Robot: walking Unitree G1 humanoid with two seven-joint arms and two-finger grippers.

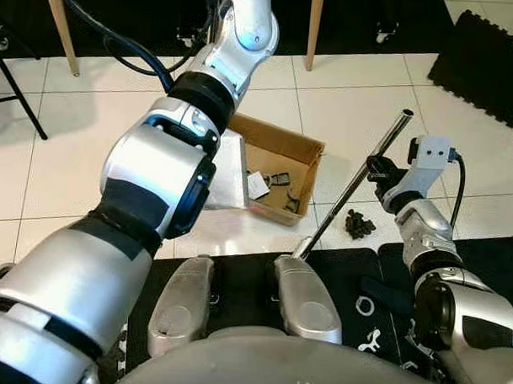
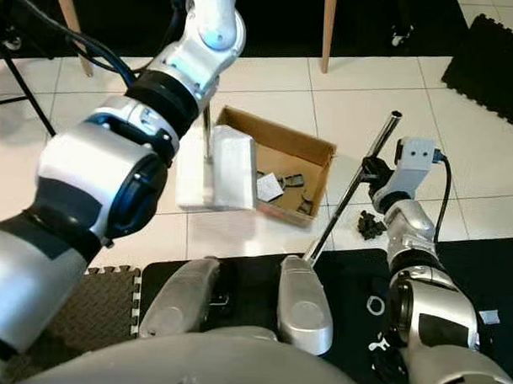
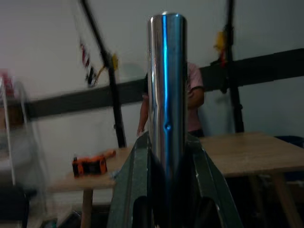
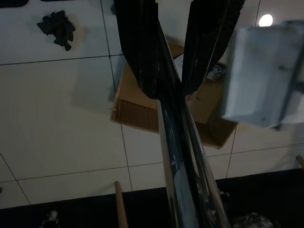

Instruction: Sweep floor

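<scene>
My right gripper (image 1: pixel 382 171) is shut on a slanted metal broom handle (image 1: pixel 353 189); in the right wrist view its fingers (image 4: pixel 142 52) clamp that handle (image 4: pixel 183 166). The handle's lower end runs down behind my legs. A small pile of black debris (image 1: pixel 359 223) lies on the white tiles just right of the handle. My left gripper (image 3: pixel 167 142) is shut on an upright shiny pole (image 3: pixel 166 80), which stands over a white dustpan (image 2: pixel 228 170). The dustpan is held up over the left part of an open cardboard box (image 1: pixel 285 151) holding several dark scraps.
Black foam mats lie under my feet (image 1: pixel 355 271) and at the far right (image 1: pixel 488 65). Wooden chair legs (image 1: pixel 314 30) and a black stand leg (image 1: pixel 24 100) are at the back. In the left wrist view a person (image 3: pixel 194 102) stands behind a wooden table (image 3: pixel 247 152).
</scene>
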